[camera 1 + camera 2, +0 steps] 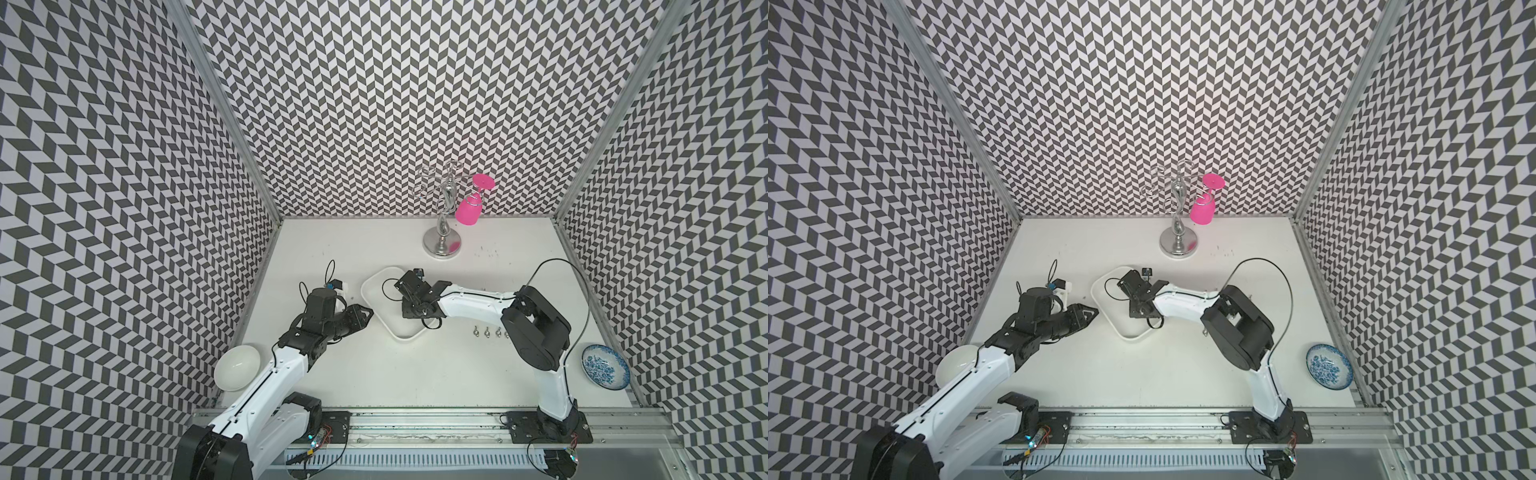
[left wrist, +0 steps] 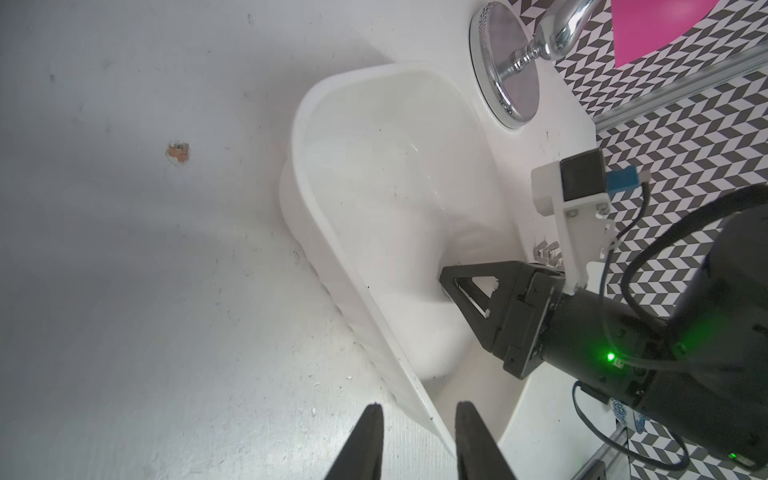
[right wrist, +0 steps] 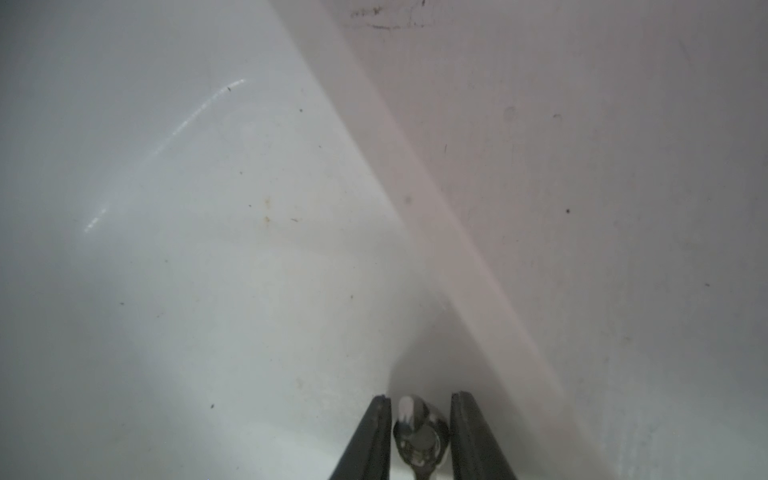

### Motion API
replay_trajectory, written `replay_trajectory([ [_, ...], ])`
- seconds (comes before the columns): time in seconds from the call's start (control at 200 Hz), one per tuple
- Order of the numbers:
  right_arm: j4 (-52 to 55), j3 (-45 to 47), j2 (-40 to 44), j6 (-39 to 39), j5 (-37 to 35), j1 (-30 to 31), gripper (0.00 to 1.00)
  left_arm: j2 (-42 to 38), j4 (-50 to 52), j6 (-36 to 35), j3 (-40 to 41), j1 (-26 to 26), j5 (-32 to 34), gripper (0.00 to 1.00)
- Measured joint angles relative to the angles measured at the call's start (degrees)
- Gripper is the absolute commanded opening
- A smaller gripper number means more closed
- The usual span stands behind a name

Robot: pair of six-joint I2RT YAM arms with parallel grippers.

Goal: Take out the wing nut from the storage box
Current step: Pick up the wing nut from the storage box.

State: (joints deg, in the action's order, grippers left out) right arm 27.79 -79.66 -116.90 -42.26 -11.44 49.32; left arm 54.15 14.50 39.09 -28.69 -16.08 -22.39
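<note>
Closing firmly on the wing nut [image 3: 419,434] looks like the step in hand. It lies on the floor of the box [image 1: 380,297], close to a side wall, between the fingers of the right gripper [image 3: 420,401]. Those jaws stand tight on either side of the nut, yet I cannot tell whether they already pinch it. To do this well, I would squeeze the nut's body rather than a wing, so it cannot twist out. Then I would lift straight up until it clears the rim before swinging away, since dragging sideways risks catching the wall and shifting the light box. The left gripper [image 2: 419,409] sits at the box's edge on the left arm's side, jaws apart and holding nothing; whether it touches the rim is unclear. Apart from this nut, the part of the box floor that shows is bare. Outside it, a row of small metal pieces [image 1: 490,331], probably more wing nuts, lies on the table [image 1: 415,374] beside the right arm. A white bowl [image 1: 237,368] near the left arm and a blue bowl [image 1: 605,366] near the right arm both look empty.
</note>
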Motion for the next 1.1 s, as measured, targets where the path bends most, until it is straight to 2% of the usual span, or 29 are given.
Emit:
replay_trajectory([
  [0.34,0.7,-3.0,-1.7,3.7,-2.0,0.0,0.3,0.8,-0.9,0.0,0.0,0.0,-0.3,0.33],
  [0.591,0.6,-3.6,-2.8,6.5,-2.3,0.0,0.15,1.7,-1.6,0.2,0.0,0.0,-0.8,0.33],
  [0.751,0.4,-3.7,-2.8,7.5,-2.2,0.0,0.0,1.7,-1.6,0.2,0.0,0.0,-0.9,0.33],
  [0.981,0.2,-3.6,-2.3,8.4,-1.0,0.0,0.0,1.7,-1.8,0.5,0.0,0.0,-1.1,0.33],
  [1.102,0.4,-3.0,0.8,8.8,-0.3,0.1,0.0,1.9,-2.0,0.5,-0.2,0.0,-1.4,0.33],
])
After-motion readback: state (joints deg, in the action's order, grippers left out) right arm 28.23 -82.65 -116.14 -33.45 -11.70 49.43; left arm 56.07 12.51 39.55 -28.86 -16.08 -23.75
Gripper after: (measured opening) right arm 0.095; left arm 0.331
